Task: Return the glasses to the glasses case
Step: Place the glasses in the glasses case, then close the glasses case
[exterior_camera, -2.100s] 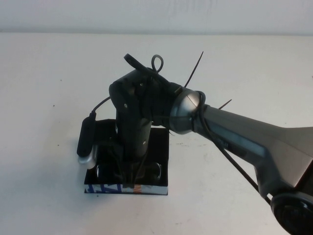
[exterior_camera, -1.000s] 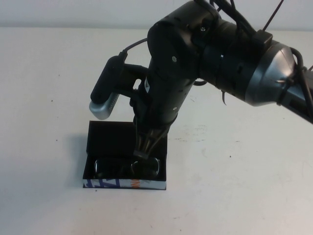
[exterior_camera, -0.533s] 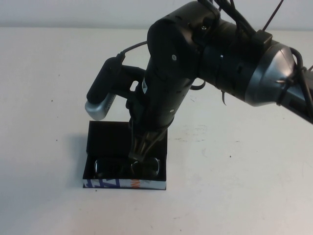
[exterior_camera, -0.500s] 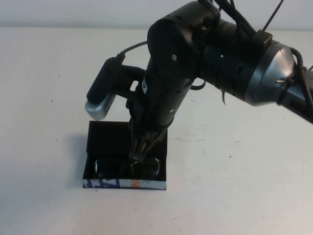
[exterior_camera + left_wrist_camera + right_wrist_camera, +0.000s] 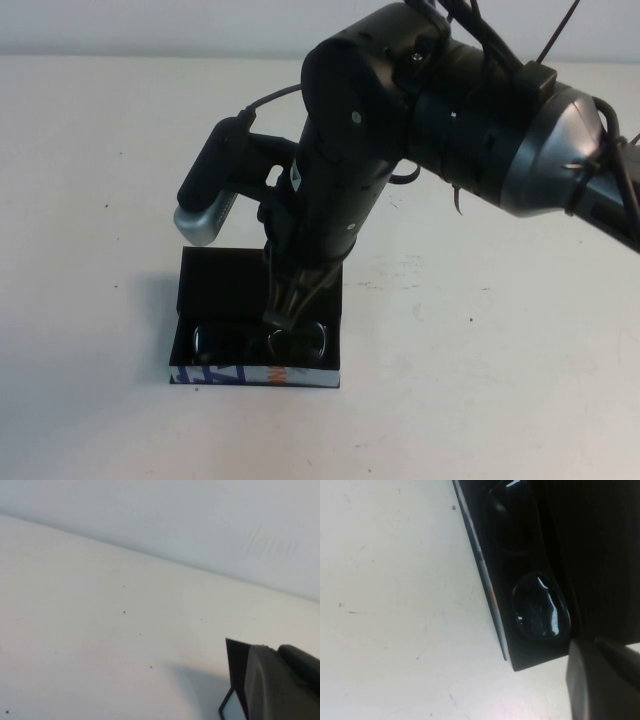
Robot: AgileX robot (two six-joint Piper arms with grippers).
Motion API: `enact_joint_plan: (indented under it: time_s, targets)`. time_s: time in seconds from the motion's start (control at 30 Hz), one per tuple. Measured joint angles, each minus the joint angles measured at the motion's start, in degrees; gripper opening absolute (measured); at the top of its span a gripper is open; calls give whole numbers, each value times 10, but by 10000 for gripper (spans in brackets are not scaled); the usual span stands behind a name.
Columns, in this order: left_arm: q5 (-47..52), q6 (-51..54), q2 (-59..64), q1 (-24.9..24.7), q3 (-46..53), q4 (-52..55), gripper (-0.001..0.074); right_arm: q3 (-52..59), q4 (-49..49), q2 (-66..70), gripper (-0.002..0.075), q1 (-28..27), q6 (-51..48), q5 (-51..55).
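The glasses case lies open on the white table, black lining up and its blue, white and orange side facing me. The dark-framed glasses lie inside it along the near wall. My right gripper hangs well above the right lens, fingers pointing down and together, holding nothing. In the right wrist view a lens and the case wall show, with the right gripper at the corner. Of my left gripper only a dark part shows in the left wrist view, over bare table.
The right arm reaches in from the right and hides the table behind the case. Its wrist camera sticks out over the case's far left. White table lies all round the case.
Two seconds ago my right gripper was down inside the case at the glasses. It has lifted off and the glasses stay in the case. In the last half second my left gripper moved.
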Motion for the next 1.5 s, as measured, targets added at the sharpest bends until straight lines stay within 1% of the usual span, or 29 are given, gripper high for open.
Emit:
enact_joint_plan:
  time_s: [0.13,0.2,0.27,0.33,0.43,0.53,0.63,0.73,0.9,1.0,1.17,1.3,1.37,1.5]
  targets:
    - [-17,-9,0,0,0,-43,0,0,0,1,-11,0,0,0]
    - [-12,-11,7,0,-6,-64,0,0,0,2,-11,0,0,0]
    - [8,-12,38,0,-32,-72,0,0,0,3,-11,0,2,0]
    - [42,-12,88,0,-71,-74,0,0,0,5,-11,0,9,0]
    - [127,-7,193,0,-146,-62,0,0,0,8,-11,0,24,0]
    - [217,36,320,0,-221,-54,0,0,-1,8,-11,0,33,0]
    - [290,120,427,0,-268,-80,0,0,-2,8,-11,-2,50,0]
    - [324,242,516,0,-279,-186,0,0,3,8,-11,-15,72,0]
    - [328,500,647,0,-278,-405,0,0,24,13,-11,-60,121,-33]
    - [315,606,712,-4,-278,-482,0,0,61,22,-11,-89,131,-60]
    - [293,752,813,-48,-278,-598,0,-12,113,50,-11,-120,131,-84]
    - [282,876,877,-87,-278,-708,0,-44,123,82,-11,-126,132,-87]
    - [277,918,902,-94,-279,-735,0,-65,125,96,-11,-126,133,-86]
    - [268,975,945,-98,-287,-754,0,-102,128,125,-11,-126,133,-82]
